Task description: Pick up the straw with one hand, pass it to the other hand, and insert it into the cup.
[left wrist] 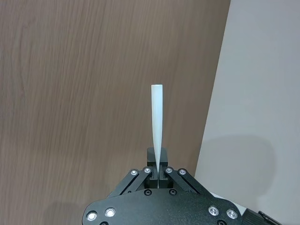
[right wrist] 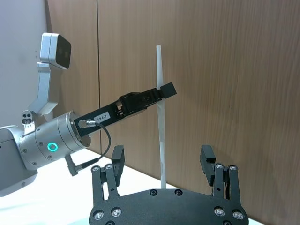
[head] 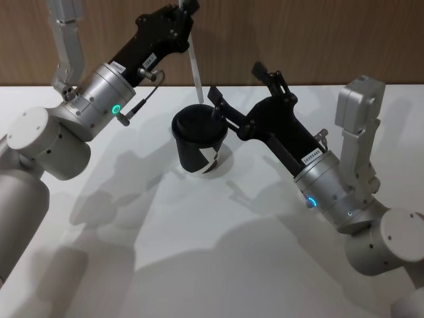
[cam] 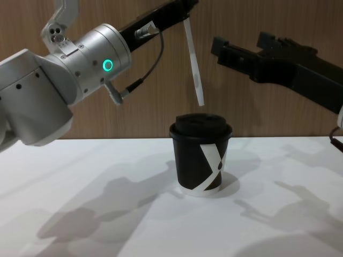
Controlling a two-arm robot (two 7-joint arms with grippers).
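1. Head view: left end effector (head: 186, 9), black on a silver-grey rounded arm with a green ring light, clenched on the upper part of a thin, straight, white plastic straw (head: 195, 66). Straw hanging tilted below it, lower tip over the far rim of a small black paper cup with a white geometric mark and a black plastic lid (head: 199, 142). Cup upright on the white tabletop (head: 199, 258), below the left end effector. Right end effector (head: 234, 79), blocky and black, released with fingers spread wide, just to the right of the cup.
2. Left wrist view: left end effector (left wrist: 158, 174) pinched shut on the straw (left wrist: 157, 117), which runs straight out past the fingertips against a brown wood-grain wall (left wrist: 70, 93).
3. Right wrist view: right end effector (right wrist: 161, 157) open. Straw (right wrist: 161, 131) upright beyond the gap between its fingers, well apart from both. Left end effector (right wrist: 164, 89) gripping the straw above its middle.
4. Chest view: left end effector (cam: 185, 4) at the top, with the straw (cam: 194, 64) slanting down from it. Lower tip just above the lid of the cup (cam: 201, 160), not touching. Right end effector (cam: 237, 47) open, higher than the cup and to the right of the straw.
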